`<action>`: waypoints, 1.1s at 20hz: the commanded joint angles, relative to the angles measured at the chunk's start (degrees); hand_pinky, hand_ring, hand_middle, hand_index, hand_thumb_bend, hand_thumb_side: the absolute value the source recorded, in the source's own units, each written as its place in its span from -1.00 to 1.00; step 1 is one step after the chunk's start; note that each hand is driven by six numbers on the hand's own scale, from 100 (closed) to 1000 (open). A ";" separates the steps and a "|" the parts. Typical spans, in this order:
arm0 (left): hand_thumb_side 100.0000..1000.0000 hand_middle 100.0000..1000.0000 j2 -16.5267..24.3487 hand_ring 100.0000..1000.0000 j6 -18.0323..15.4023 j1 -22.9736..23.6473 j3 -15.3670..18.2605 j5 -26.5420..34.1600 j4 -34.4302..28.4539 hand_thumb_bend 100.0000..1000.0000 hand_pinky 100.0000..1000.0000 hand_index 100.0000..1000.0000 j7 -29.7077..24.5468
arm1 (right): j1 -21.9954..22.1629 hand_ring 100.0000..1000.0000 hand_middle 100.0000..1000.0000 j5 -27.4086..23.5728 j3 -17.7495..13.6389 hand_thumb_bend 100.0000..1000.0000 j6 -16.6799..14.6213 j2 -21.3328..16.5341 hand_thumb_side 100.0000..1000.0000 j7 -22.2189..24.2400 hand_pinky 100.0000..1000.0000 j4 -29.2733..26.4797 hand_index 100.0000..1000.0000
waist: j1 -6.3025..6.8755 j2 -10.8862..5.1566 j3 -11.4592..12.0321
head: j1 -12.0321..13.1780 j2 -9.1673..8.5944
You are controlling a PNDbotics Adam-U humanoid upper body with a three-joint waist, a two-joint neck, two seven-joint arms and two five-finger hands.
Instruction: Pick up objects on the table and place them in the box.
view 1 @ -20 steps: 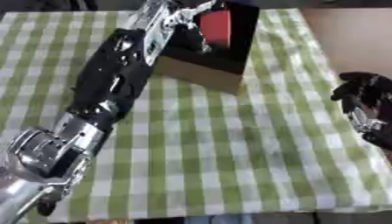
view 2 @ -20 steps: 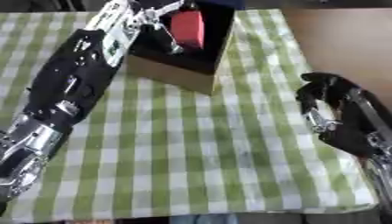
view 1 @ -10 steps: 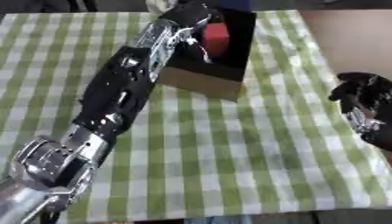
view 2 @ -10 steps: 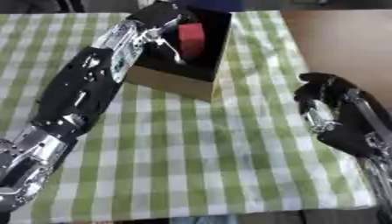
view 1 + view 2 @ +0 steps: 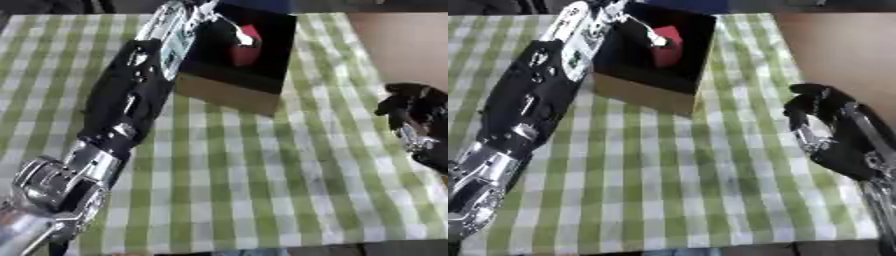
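A black box [image 5: 262,75] with a tan front wall stands on the green checked tablecloth at the far middle. A red object [image 5: 248,39] sits inside it. My left arm stretches up from the lower left, and my left hand [image 5: 611,14] hangs over the box's left rim. Its fingers [image 5: 642,31] are straight and point across at the red object; whether they touch it I cannot tell. By the table's right edge my right hand [image 5: 833,131] hangs in the air with relaxed, bent fingers and holds nothing.
The checked tablecloth [image 5: 262,175] covers the table from the box to the near edge. A bare brown surface [image 5: 842,50] lies beyond the cloth's right edge.
The camera has not shifted, and the box sits about the same in the picture. The red object now shows deeper in the box, apart from my left palm. My right hand has stayed put.
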 commanded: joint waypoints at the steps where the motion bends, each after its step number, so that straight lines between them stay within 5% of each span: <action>1: -0.35 0.34 0.22 0.32 -0.86 0.44 2.34 3.25 -6.03 0.47 0.40 0.60 3.31 | -0.51 0.27 0.16 -0.08 -0.79 -1.00 -0.06 -0.53 -0.38 -0.34 0.54 -0.71 0.62 | -0.29 -0.91 0.39 | -0.66 -0.68; 12: -0.30 0.22 -1.78 0.22 -3.22 15.44 -1.00 13.81 -23.19 0.35 0.31 0.53 11.25 | -0.66 0.27 0.16 0.04 -1.56 -1.00 -0.01 -0.30 -0.38 -1.10 0.54 -0.86 0.62 | -0.58 -0.39 2.24 | -2.19 -1.38; 22: -0.27 0.18 0.68 0.17 4.64 27.54 -2.16 22.94 -36.61 0.30 0.26 0.50 3.94 | -0.40 0.27 0.16 0.20 -1.96 -1.00 0.11 -0.21 -0.36 -1.47 0.54 -0.82 0.62 | -0.48 -0.24 3.47 | -2.95 -1.48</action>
